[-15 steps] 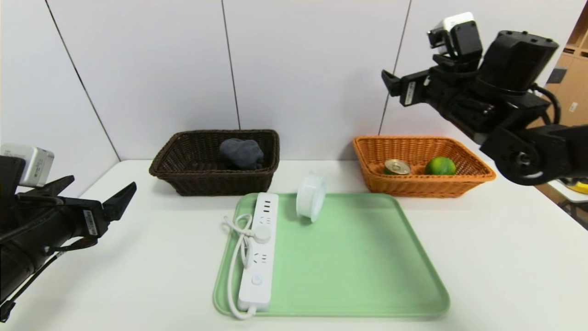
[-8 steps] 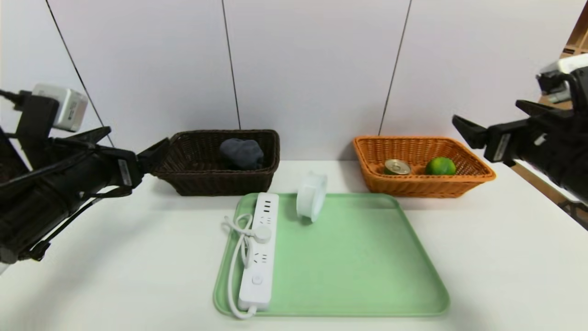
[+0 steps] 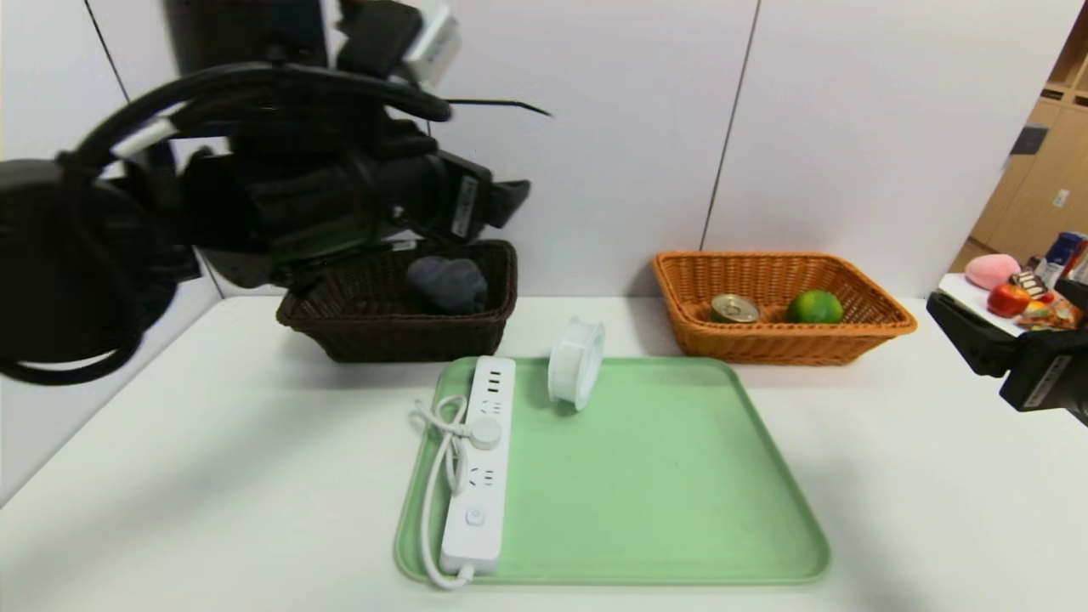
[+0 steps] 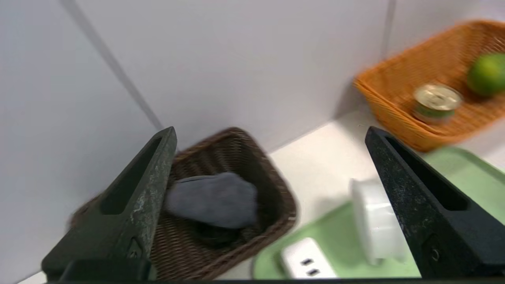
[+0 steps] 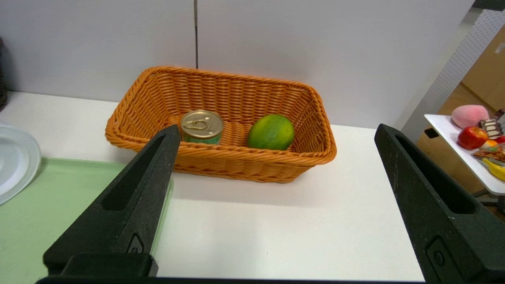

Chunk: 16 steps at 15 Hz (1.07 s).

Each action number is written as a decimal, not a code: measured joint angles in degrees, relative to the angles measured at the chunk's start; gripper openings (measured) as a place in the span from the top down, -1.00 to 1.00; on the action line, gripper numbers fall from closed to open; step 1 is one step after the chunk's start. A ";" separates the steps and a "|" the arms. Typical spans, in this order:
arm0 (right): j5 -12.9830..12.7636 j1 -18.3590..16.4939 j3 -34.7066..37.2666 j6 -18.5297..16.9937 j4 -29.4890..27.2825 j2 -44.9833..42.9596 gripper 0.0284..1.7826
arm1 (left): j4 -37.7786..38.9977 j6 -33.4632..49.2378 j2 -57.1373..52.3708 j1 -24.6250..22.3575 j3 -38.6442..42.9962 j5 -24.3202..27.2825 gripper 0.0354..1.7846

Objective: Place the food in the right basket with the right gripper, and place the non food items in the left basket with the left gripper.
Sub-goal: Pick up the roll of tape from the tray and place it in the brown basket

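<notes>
The orange basket [image 3: 782, 302] holds the tin [image 3: 735, 308] and the fruit [image 3: 814, 307]; the dark basket [image 3: 399, 327] holds the towel [image 3: 448, 282]. On the tray [image 3: 663, 493] lie the power strip [image 3: 478, 463] and the upright tape roll [image 3: 576, 362]. The left gripper [image 4: 272, 173] hangs above the dark basket with jaws wide, and the right gripper [image 5: 276, 189] waits at the table's right edge, jaws also wide.

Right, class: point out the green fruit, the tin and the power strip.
green fruit [image 5: 271, 131], right wrist view, middle of its skin.
tin [image 5: 201, 124], right wrist view, gold lid.
power strip [image 3: 476, 472], head view, white body between its sockets and button.
</notes>
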<state>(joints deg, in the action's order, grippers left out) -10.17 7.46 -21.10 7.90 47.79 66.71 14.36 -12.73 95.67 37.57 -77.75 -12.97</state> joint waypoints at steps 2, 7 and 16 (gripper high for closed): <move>0.20 -0.29 0.77 -0.24 -0.52 -1.38 -0.90 | -7.80 1.88 6.42 4.51 -8.24 -0.52 -0.89; 0.30 -0.38 2.65 -0.63 -0.72 -2.99 -0.90 | -20.83 9.29 20.65 10.13 -25.39 -0.94 -0.89; 0.67 -0.29 3.69 -1.04 -0.90 -4.91 -0.90 | -22.59 9.86 30.01 7.94 -28.53 -3.82 -0.89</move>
<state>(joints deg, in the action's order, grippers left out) -9.50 7.17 -17.41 6.86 46.89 61.79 -8.23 -2.86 125.69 45.51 -106.28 -16.79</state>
